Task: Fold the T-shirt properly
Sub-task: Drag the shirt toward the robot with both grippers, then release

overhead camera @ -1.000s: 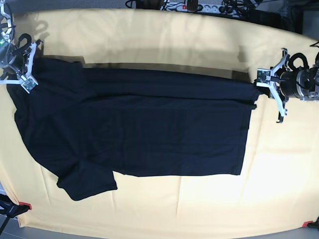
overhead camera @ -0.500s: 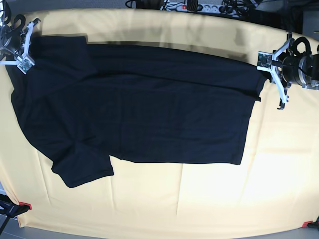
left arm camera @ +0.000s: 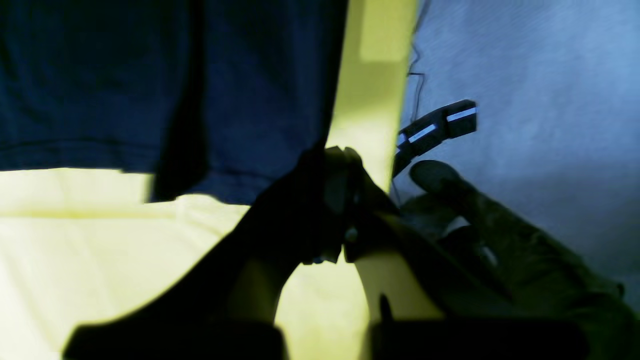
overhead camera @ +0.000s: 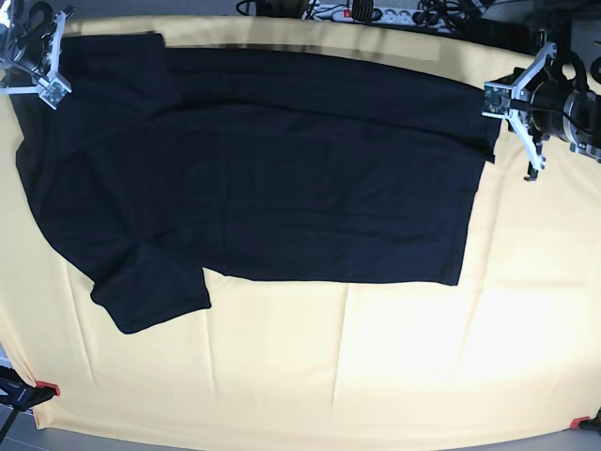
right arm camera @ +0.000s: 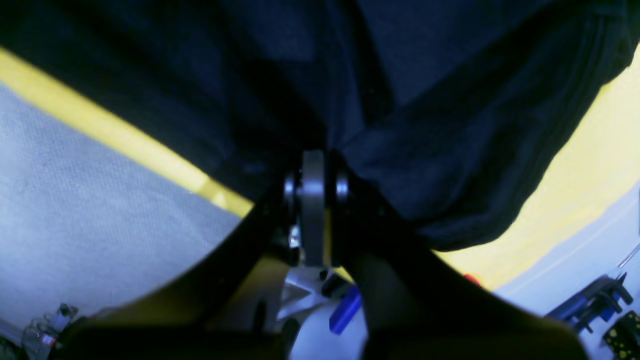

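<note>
T-shirt (overhead camera: 263,178) lies spread on yellow cloth (overhead camera: 376,376) over the counter. Both arms pinch its far edge, likely to tension it flat: right gripper (overhead camera: 49,83) w/ fingers clenched on the shoulder corner, left gripper (overhead camera: 498,101) clenched on the hem corner. Far edge sits at the cloth's rim; open room on the shirt's near side and past its hem.

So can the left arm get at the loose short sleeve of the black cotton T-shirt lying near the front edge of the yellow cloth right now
Probably not yet. The left gripper is shut on the black cotton T-shirt at the far hem corner, and the loose sleeve lies diagonally across the yellow cloth. Nothing blocks it otherwise.
</note>
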Available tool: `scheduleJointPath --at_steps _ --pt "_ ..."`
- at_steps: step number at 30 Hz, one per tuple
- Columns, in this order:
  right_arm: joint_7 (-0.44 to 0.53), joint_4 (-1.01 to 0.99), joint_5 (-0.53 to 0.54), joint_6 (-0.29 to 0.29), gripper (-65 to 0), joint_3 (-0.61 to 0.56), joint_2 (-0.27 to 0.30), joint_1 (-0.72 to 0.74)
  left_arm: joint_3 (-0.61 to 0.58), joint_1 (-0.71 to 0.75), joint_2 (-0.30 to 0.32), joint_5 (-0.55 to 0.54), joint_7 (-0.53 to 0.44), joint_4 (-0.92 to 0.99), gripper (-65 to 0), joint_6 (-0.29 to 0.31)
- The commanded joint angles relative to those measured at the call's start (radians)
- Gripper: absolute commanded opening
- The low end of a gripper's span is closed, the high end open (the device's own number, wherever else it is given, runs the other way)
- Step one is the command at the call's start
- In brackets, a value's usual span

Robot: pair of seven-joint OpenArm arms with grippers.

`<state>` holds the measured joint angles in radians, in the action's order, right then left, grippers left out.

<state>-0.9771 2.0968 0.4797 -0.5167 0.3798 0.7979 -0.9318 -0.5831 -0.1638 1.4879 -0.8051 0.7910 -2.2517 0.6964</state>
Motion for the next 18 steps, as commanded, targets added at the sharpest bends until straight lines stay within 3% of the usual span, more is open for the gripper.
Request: scheduleJointPath --at_steps 1,6,11,17,18 --pt "-0.016 0.017 -0.008 0.003 -65.0 0.014 0.016 -0.005 0.013 -0.011 0.027 -0.019 0.012 -0.007 -65.0 0.002" --pt "-0.015 0.017 -0.008 0.003 -65.0 0.014 0.016 -0.005 0.013 0.012 0.025 -0.115 0.06 -0.007 -65.0 0.002" --pt "-0.037 0.017 -0.008 0.003 -65.0 0.014 0.016 -0.005 0.013 0.112 0.025 -0.119 0.131 -0.007 -65.0 0.002" --pt "-0.015 0.017 -0.007 0.02 -65.0 0.014 0.016 -0.004 0.013 0.119 0.025 0.024 0.122 -0.007 -65.0 0.002" --pt "-0.014 0.017 -0.008 0.033 -62.4 0.014 0.017 -0.004 0.013 0.119 0.025 0.038 0.123 -0.007 -65.0 0.002"
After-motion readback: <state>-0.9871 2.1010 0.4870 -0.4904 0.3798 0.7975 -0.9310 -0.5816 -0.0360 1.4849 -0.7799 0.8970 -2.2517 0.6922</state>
